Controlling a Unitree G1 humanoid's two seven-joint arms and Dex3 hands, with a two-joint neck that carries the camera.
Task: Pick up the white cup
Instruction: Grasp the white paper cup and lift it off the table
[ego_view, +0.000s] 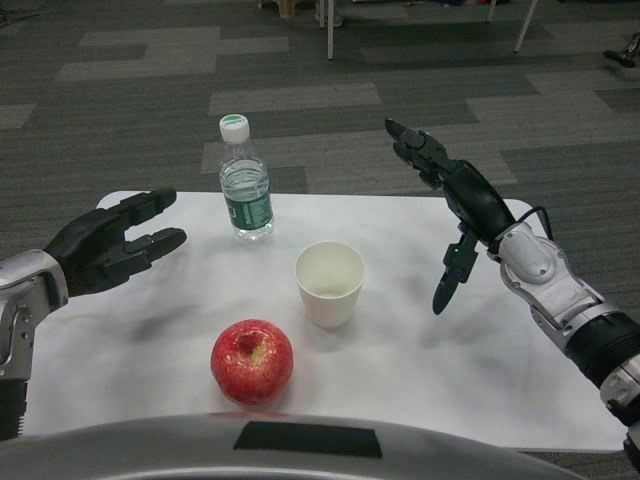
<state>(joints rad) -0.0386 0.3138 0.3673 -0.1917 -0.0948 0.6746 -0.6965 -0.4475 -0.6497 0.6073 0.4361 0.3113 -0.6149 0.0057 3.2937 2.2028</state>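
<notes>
- White paper cup (329, 283) stands upright, mouth up, near the middle of the white table (480, 350); looks empty, nothing touching it.
- Right hand (455, 205) hangs above the table to the cup's right, apart from it. Fingers spread and stretched, some pointing up and away, the thumb pointing down toward the tabletop. Holds nothing.
- Left hand (110, 245) hovers over the table's left edge, well apart from the cup, fingers loosely apart and pointing toward the centre. Holds nothing.
- Red apple (252, 361) sits near the front edge, just in front and left of the cup, not touching it.
- Clear water bottle (245, 180) with white cap and green label stands upright behind and left of the cup.
- Step, as a judgement: approach phase, grasp not yet made; right hand looks the likelier one, being nearer and already opened wide.
- Next move calls for: bring the right hand left and down so the fingers wrap the cup's side wall, then close gently; thin paper wall could crush or tip if squeezed hard or nudged off-centre.
- Keep clear of the apple on the way in.
</notes>
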